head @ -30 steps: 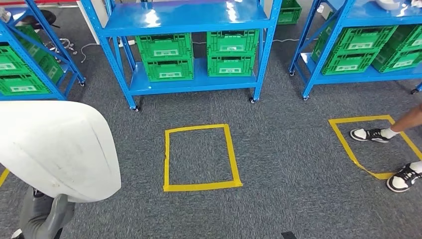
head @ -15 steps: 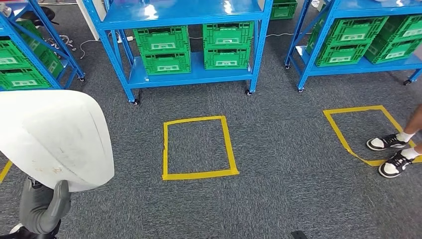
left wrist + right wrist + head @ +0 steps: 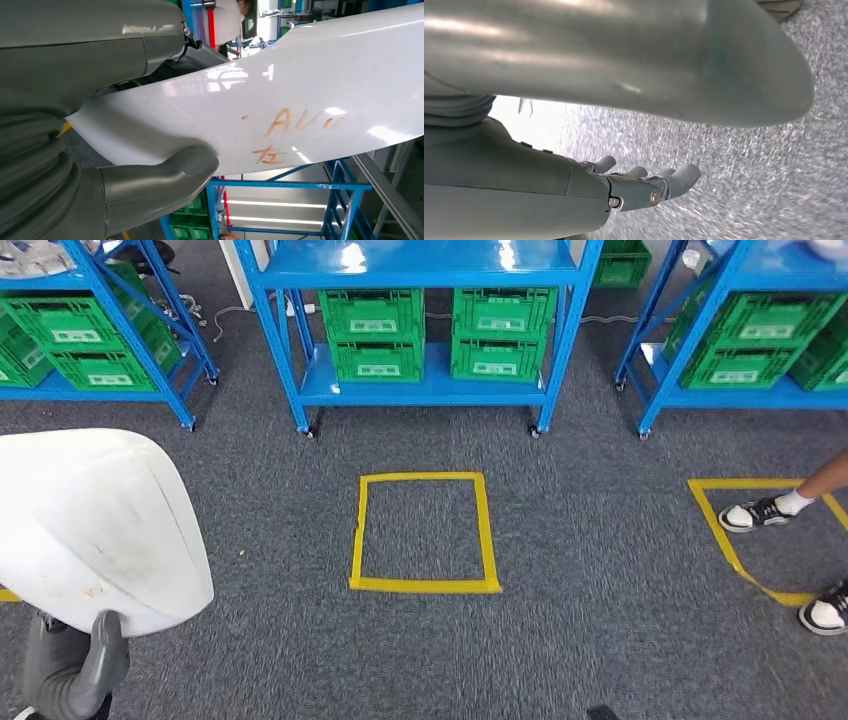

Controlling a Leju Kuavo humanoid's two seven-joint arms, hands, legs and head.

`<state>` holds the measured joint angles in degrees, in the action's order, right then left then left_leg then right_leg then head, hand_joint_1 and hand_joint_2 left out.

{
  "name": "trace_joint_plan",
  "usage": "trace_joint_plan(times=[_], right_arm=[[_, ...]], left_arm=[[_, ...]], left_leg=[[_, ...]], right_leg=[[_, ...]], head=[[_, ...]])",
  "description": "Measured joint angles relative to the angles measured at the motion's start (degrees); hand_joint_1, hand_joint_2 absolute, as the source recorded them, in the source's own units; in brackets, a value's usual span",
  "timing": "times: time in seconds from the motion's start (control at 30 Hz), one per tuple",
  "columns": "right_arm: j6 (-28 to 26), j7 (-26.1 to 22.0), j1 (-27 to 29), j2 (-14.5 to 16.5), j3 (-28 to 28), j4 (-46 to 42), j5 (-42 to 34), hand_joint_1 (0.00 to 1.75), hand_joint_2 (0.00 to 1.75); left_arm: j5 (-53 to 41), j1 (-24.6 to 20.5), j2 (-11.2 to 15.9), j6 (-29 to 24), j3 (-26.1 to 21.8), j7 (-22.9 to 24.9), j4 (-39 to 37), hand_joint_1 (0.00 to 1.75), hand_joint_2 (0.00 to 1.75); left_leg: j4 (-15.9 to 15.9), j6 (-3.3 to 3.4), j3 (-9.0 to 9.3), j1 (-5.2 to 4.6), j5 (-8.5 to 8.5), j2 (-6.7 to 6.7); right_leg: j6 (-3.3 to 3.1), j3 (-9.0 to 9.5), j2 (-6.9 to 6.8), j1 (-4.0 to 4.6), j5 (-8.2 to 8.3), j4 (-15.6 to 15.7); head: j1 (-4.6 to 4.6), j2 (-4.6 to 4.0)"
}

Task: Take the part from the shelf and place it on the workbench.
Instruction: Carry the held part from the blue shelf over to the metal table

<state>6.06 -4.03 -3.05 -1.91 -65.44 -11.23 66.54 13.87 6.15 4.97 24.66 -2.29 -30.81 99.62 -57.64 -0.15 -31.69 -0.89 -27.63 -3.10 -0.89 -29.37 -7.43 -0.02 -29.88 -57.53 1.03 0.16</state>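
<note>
A large white curved shell part (image 3: 95,525) hangs at the lower left of the head view, over grey carpet. My left hand (image 3: 70,670) grips its lower edge, the grey thumb pressed on the white surface. In the left wrist view the thumb (image 3: 160,180) lies against the glossy part (image 3: 300,105), which bears orange handwriting. My right hand (image 3: 644,187) hangs above the carpet with its fingers loosely extended and nothing in them.
Blue shelf racks (image 3: 430,390) holding green crates (image 3: 378,335) stand across the far side. A yellow tape square (image 3: 425,532) marks the carpet ahead, another (image 3: 745,540) at the right. A person's legs and black-and-white shoes (image 3: 760,512) stand by the right square.
The whole view has shifted: racks and tape squares slid rightward as the camera turned. The white part stays in my left hand. The person's feet have stepped apart.
</note>
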Motion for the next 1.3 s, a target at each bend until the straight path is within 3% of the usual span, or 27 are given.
trace_joint_plan(times=[0.03, 0.1, 0.17, 0.2, 0.23, 0.27, 0.3, 0.37, 0.43, 0.5, 0.53, 0.57, 0.63, 0.7, 0.77, 0.8, 0.83, 0.87, 0.93, 0.97, 1.0, 1.07, 1.1, 1.13, 1.2, 1.27, 1.3], right_arm=[[0.2, -0.2, -0.1, -0.1, 0.4, 0.0, 0.4, 0.0, 0.0], [0.5, -0.6, -0.2, -0.2, 1.0, 0.0, 0.8, 0.0, 0.0], [0.6, -0.7, 0.0, -0.3, 1.4, 0.0, 1.0, 0.0, 0.0], [0.6, -0.6, 0.1, -0.4, 1.5, 0.0, 1.0, 0.0, 0.0], [0.6, -0.6, 0.3, -0.4, 1.6, 0.0, 1.1, 0.0, 0.0], [0.6, -0.6, 0.3, -0.4, 1.7, 0.0, 1.1, 0.0, 0.0], [0.6, -0.6, 0.4, -0.4, 1.8, 0.0, 1.2, 0.0, 0.0], [0.6, -0.7, 0.4, -0.5, 1.9, 0.0, 1.2, 0.0, 0.0], [0.6, -0.7, 0.3, -0.6, 2.0, 0.0, 1.2, 0.0, 0.0], [0.6, -0.7, 0.3, -0.7, 2.0, 0.0, 1.2, 0.0, 0.0], [0.6, -0.6, 0.2, -0.7, 2.0, 0.0, 1.2, 0.0, 0.0], [0.6, -0.6, 0.1, -0.7, 2.0, 0.0, 1.2, 0.0, 0.0], [1.0, -0.7, 0.0, -0.6, 2.0, 0.0, 1.2, 0.0, 0.0], [2.0, -0.7, 0.3, 0.1, 2.0, 0.1, 1.1, 0.0, 0.0], [2.1, -0.7, 0.6, 1.5, 2.0, 0.2, 0.9, 0.0, 0.0], [1.7, -0.6, 0.7, 2.3, 2.0, 0.3, 0.7, 0.0, 0.0], [1.3, -0.4, 0.8, 3.0, 2.0, 0.4, 0.6, 0.0, 0.0], [1.2, -0.1, 0.7, 3.6, 2.0, 0.5, 0.6, 0.0, 0.0], [1.4, 0.5, 0.7, 4.7, 2.1, 0.7, 0.9, 0.0, 0.0], [1.6, 0.8, 0.7, 5.1, 2.2, 0.7, 1.2, 0.0, 0.0], [1.8, 0.9, 0.6, 5.3, 2.4, 0.8, 1.6, 0.0, 0.0], [2.3, 0.9, 0.3, 5.5, 2.9, 0.8, 2.2, 0.0, 0.0], [2.4, 0.9, 0.1, 5.5, 3.1, 0.8, 2.4, 0.0, 0.0], [2.6, 0.8, 0.0, 5.6, 3.3, 0.8, 2.5, 0.0, 0.0], [2.6, 0.7, 0.1, 5.6, 3.4, 0.8, 2.5, 0.0, 0.0], [2.4, 0.7, 0.4, 5.7, 3.4, 0.8, 2.5, 0.0, 0.0], [2.4, 0.7, 0.4, 5.7, 3.4, 0.8, 2.5, 0.0, 0.0]], left_arm=[[0.0, -0.1, -0.2, 0.2, 0.0, 0.1, 0.0, 1.75, 1.75], [0.0, -0.3, -0.5, 0.4, 0.0, 0.3, 0.0, 1.75, 1.75], [0.0, -0.5, -0.9, 0.5, 0.0, 0.5, -0.1, 1.75, 1.75], [0.0, -0.5, -1.0, 0.5, 0.0, 0.5, -0.2, 1.75, 1.75], [0.0, -0.5, -1.1, 0.5, 0.0, 0.5, -0.3, 1.75, 1.75], [0.0, -0.5, -1.2, 0.5, 0.0, 0.5, -0.4, 1.75, 1.75], [0.0, -0.5, -1.3, 0.5, 0.0, 0.5, -0.5, 1.75, 1.75], [0.0, -0.5, -1.4, 0.5, 0.0, 0.5, -0.5, 1.75, 1.75], [0.0, -0.6, -1.4, 0.5, 0.0, 0.5, -0.5, 1.75, 1.75], [0.0, -0.5, -1.5, 0.5, 0.0, 0.6, -0.5, 1.75, 1.75], [0.0, -0.5, -1.5, 0.5, 0.0, 0.6, -0.5, 1.75, 1.75], [0.0, -0.5, -1.5, 0.5, -0.1, 0.6, -0.5, 1.75, 1.75], [0.1, -0.5, -1.4, 0.7, -0.2, 0.6, -0.5, 1.75, 1.75], [0.6, -0.2, -1.4, 1.5, -0.1, 0.9, 0.0, 1.75, 1.75], [1.3, 0.5, -1.2, 2.2, -0.1, 1.8, 1.0, 1.75, 1.75], [1.6, 0.9, -1.1, 2.3, 0.0, 2.3, 1.5, 1.75, 1.75], [1.8, 1.1, -0.9, 2.3, 0.0, 2.6, 2.0, 1.75, 1.75], [1.7, 1.3, -0.8, 2.3, 0.0, 2.8, 2.4, 1.75, 1.75], [1.0, 1.3, -0.4, 2.3, 0.1, 2.7, 3.3, 1.75, 1.75], [0.5, 1.3, -0.2, 2.3, 0.1, 2.5, 3.7, 1.75, 1.75], [0.1, 1.4, 0.1, 2.4, 0.1, 2.1, 4.0, 1.75, 1.75], [0.2, 1.8, 1.0, 2.4, 0.2, 1.5, 4.4, 1.75, 1.75], [0.5, 2.1, 1.4, 2.5, 0.2, 1.1, 4.6, 1.75, 1.75], [0.7, 2.3, 1.8, 2.6, 0.1, 0.8, 4.8, 1.75, 1.75], [0.9, 2.6, 2.1, 2.8, 0.1, 0.5, 5.0, 1.75, 1.75], [0.6, 2.8, 2.1, 2.9, 0.2, 0.5, 5.0, 1.75, 1.75], [0.5, 2.9, 2.1, 2.9, 0.2, 0.5, 5.0, 1.75, 1.75]], left_leg=[[0.4, 0.34, 0.06, 0.21, 0.08, 0.68], [1.0, 1.0, 0.16, 0.63, 0.76, 2.02], [0.9, 1.42, -0.22, 0.72, 1.19, 3.38], [0.7, 1.5, -0.48, 0.71, 1.28, 4.17], [0.5, 1.52, -0.7, 0.7, 1.3, 4.98], [0.3, 1.48, -0.87, 0.71, 1.29, 5.8], [0.0, 1.41, -0.99, 0.72, 1.26, 6.59], [-0.5, 1.15, -1.19, 0.77, 1.13, 7.88], [-1.0, 0.62, -1.61, 0.65, 0.97, 8.93], [-1.1, -0.13, -2.2, 0.65, 1.07, 10.05], [-1.0, -0.52, -2.44, 0.74, 1.23, 10.63], [-1.0, -0.83, -2.62, 0.82, 1.32, 10.76], [-3.2, -1.44, -3.68, 0.71, -0.2, 8.21], [-9.7, -2.02, -6.6, 0.75, -4.11, 4.57], [-16.3, -2.47, -9.51, 1.05, -6.87, 3.54], [-17.0, -2.58, -9.72, 1.16, -6.7, 3.39], [-15.4, -2.58, -8.75, 1.21, -5.46, 3.19], [-11.5, -2.45, -6.56, 1.18, -3.51, 2.53], [-3.6, -1.79, -2.27, 0.83, -0.66, 0.25], [-1.3, -1.41, -1.0, 0.65, -0.01, -0.5], [-0.6, -1.07, -0.85, 0.46, 0.03, -0.55], [-0.5, -0.53, -0.97, 0.52, 0.26, 0.9], [-0.3, -0.25, -0.93, 0.67, 0.41, 1.56], [-0.1, 0.07, -0.75, 0.88, 0.61, 2.14], [0.1, 0.58, -0.71, 1.08, 0.91, 3.4], [0.0, 0.78, -0.92, 1.05, 1.01, 4.91], [-0.1, 0.79, -0.98, 1.03, 1.0, 5.57]], right_leg=[[0.42, -0.03, 0.25, 0.0, -0.3, -0.3], [1.07, -1.27, 2.97, -0.15, -2.33, -3.3], [1.36, -4.95, 6.3, -0.44, -6.05, -11.0], [1.44, -6.89, 6.97, -0.49, -7.36, -14.7], [1.47, -8.18, 7.21, -0.5, -7.63, -16.9], [1.46, -8.26, 7.34, -0.53, -6.55, -16.5], [1.4, -7.37, 7.6, -0.58, -4.67, -14.0], [1.26, -4.18, 9.02, -0.8, -0.67, -6.7], [1.14, -2.36, 10.72, -0.81, 0.46, -2.4], [0.77, -2.2, 10.67, -0.57, 0.19, -1.6], [0.38, -2.2, 9.98, -0.55, 0.35, -1.5], [-0.02, -2.17, 9.3, -0.57, 0.53, -1.4], [-0.82, -2.05, 7.93, -0.74, 0.88, -0.9], [-1.26, -2.04, 6.48, -0.74, 0.92, -0.8], [-1.4, -2.08, 4.89, -0.66, 0.79, -0.8], [-1.4, -2.05, 4.08, -0.64, 0.71, -0.9], [-1.36, -1.98, 3.34, -0.62, 0.61, -0.9], [-1.26, -1.81, 2.57, -0.61, 0.46, -0.9], [-0.85, -1.38, 1.23, -0.46, 0.08, -1.0], [-0.56, -1.18, 0.6, -0.39, -0.11, -1.0], [-0.24, -0.98, 0.0, -0.35, -0.23, -1.0], [0.45, -0.58, -0.88, -0.39, -0.46, -0.8], [0.82, -0.48, -0.09, -0.45, -0.84, -1.1], [1.11, -0.87, 1.58, -0.53, -1.76, -2.4], [1.41, -3.76, 5.68, -0.71, -5.26, -8.8], [1.48, -7.66, 7.22, -0.77, -8.15, -16.3], [1.5, -8.83, 7.33, -0.77, -8.47, -18.2]], head=[[-0.01, -0.01], [-0.09, -0.01], [-0.18, -0.01], [-0.2, -0.01], [-0.2, -0.01], [-0.2, -0.01], [-0.2, -0.01], [-0.2, -0.01], [-0.2, -0.01], [-0.21, -0.01], [-0.21, -0.01], [-0.22, 0.0], [-0.09, 0.0], [0.06, 0.0], [0.09, -0.01], [0.09, -0.01], [0.09, 0.0], [0.1, 0.0], [0.09, -0.01], [0.08, -0.01], [0.07, -0.01], [0.07, -0.01], [0.04, 0.0], [-0.01, -0.01], [-0.14, -0.01], [-0.21, -0.01], [-0.21, -0.01]])
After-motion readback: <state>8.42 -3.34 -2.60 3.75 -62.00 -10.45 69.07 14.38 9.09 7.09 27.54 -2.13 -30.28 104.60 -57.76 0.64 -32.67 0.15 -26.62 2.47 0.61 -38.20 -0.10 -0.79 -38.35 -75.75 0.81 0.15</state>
